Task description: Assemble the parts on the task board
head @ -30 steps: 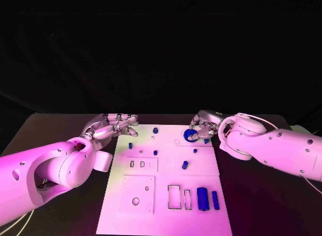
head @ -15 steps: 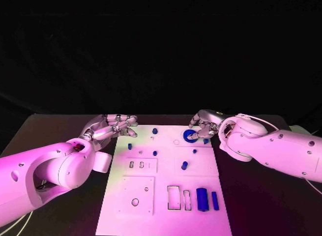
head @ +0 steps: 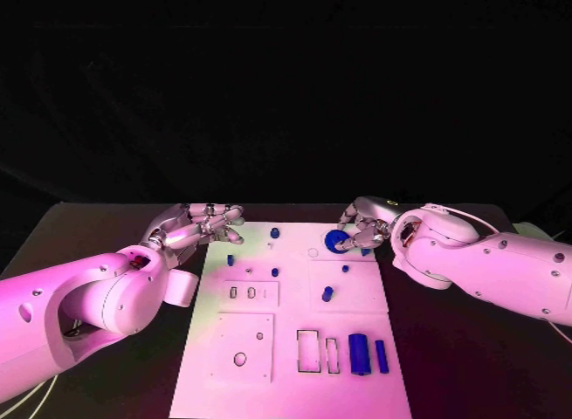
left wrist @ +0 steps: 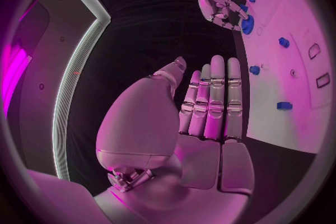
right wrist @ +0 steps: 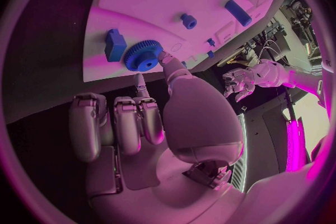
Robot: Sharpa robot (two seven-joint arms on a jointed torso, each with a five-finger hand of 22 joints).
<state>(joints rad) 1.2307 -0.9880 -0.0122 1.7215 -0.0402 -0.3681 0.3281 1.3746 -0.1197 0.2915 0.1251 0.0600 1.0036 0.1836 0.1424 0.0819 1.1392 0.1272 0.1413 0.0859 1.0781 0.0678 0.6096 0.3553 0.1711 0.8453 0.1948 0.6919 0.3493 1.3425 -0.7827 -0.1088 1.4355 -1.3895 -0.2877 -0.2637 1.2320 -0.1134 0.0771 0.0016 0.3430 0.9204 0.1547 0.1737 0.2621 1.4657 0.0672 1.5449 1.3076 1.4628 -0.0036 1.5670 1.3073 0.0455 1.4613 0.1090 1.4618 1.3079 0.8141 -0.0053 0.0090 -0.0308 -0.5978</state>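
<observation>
The white task board (head: 299,305) lies in the middle of the table. My right hand (head: 364,229) hovers over its far right part and pinches a blue gear (head: 337,241) between thumb and a finger. In the right wrist view the gear (right wrist: 143,55) sits beside a small blue block (right wrist: 115,45) near the board's edge. My left hand (head: 200,223) hangs at the board's far left corner with fingers stretched out and nothing in them; its palm (left wrist: 203,117) faces sideways. Small blue pegs (head: 274,233) stand scattered over the far half.
Near the board's front edge lie a blue cylinder (head: 359,353) and a thinner blue bar (head: 382,355), beside two rectangular slots (head: 308,350). A round hole (head: 240,358) sits front left. Black table (head: 97,262) surrounds the board.
The right hand with the gear has edged slightly toward the far edge. The left hand has barely moved.
</observation>
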